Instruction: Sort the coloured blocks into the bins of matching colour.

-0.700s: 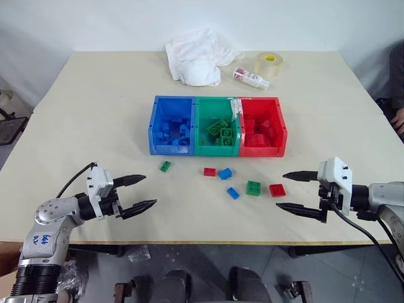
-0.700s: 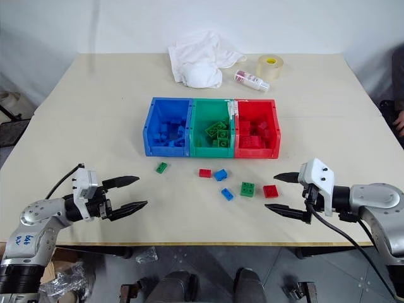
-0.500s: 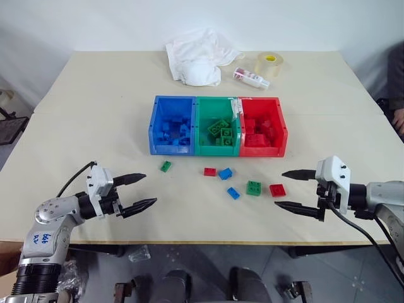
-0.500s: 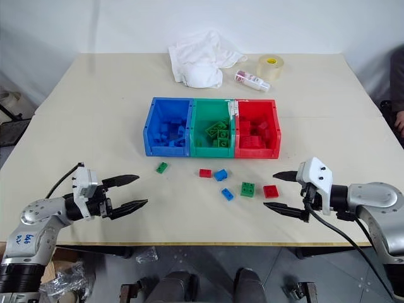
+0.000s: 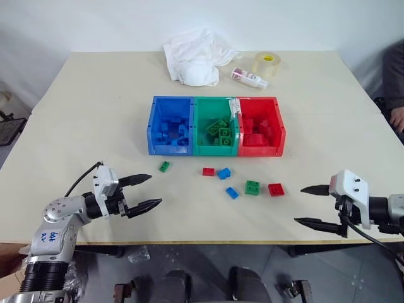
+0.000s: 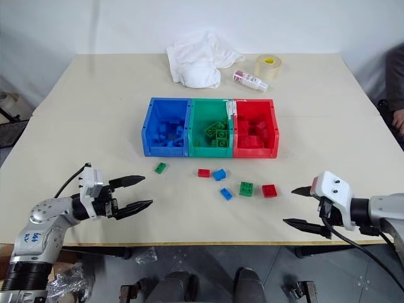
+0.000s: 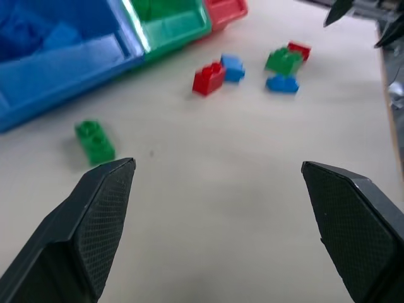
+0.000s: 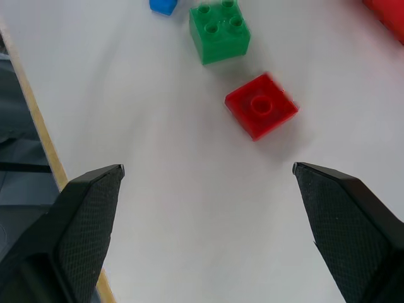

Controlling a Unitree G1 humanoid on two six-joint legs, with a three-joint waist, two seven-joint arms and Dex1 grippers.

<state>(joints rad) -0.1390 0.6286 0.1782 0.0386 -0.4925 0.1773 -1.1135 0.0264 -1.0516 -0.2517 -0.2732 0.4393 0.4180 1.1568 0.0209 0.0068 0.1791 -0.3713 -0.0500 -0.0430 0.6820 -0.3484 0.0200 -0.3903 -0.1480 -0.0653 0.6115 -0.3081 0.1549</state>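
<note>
The three joined bins sit mid-table: blue, green and red, each with matching blocks inside. Several loose blocks lie in front of them: a small green one, a red one, two blue ones, a larger green one and a red one. My left gripper hovers open near the front left, short of the small green block. My right gripper is open at the front right, a little right of the red block.
At the back of the table lie a crumpled white cloth, a small bottle and a tape roll. A person's hand shows at the right edge. The table's front edge runs just under both grippers.
My right gripper has drawn back to the right and toward the table's front edge, away from the red block. The left gripper has barely moved. Both stay open.
</note>
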